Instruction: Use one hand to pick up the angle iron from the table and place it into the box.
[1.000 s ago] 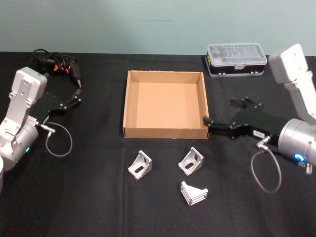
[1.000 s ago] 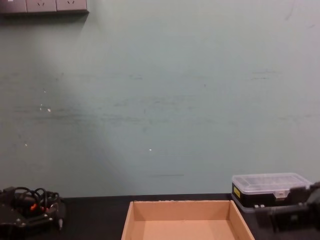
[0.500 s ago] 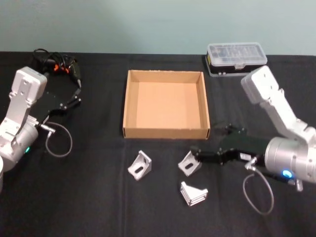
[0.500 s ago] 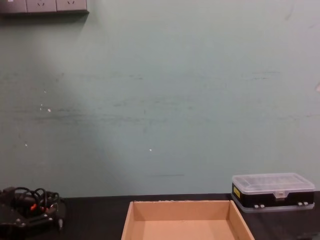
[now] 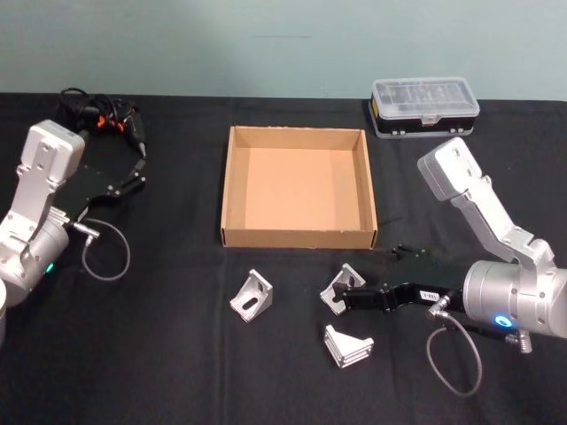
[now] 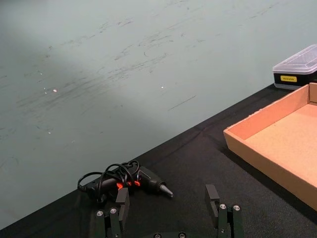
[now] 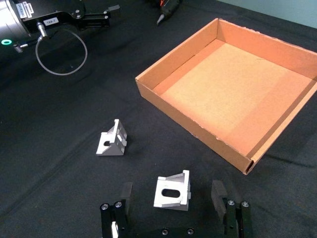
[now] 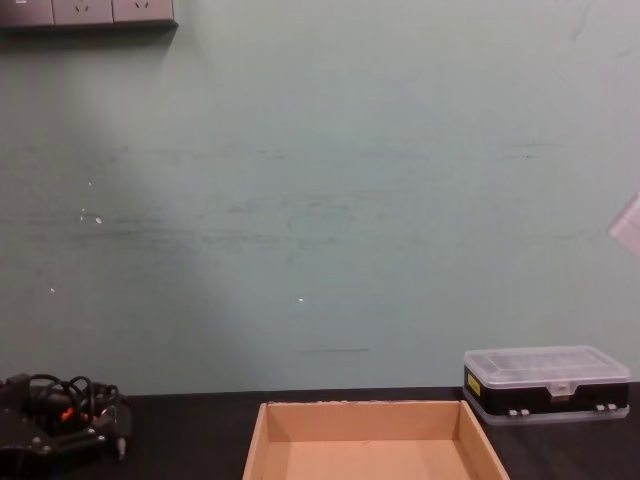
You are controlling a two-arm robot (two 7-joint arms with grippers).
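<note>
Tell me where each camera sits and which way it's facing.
Head: high, looking down on the table, box and three angle irons; left hand and right hand show.
Chest: low, facing the wall across the box; a pale arm corner at right.
Left wrist: behind the open left hand, facing the wall.
Right wrist: behind the open right hand, looking down at one angle iron.
Head and right wrist share that angle iron.

R tool at middle angle iron on table — box just behind.
</note>
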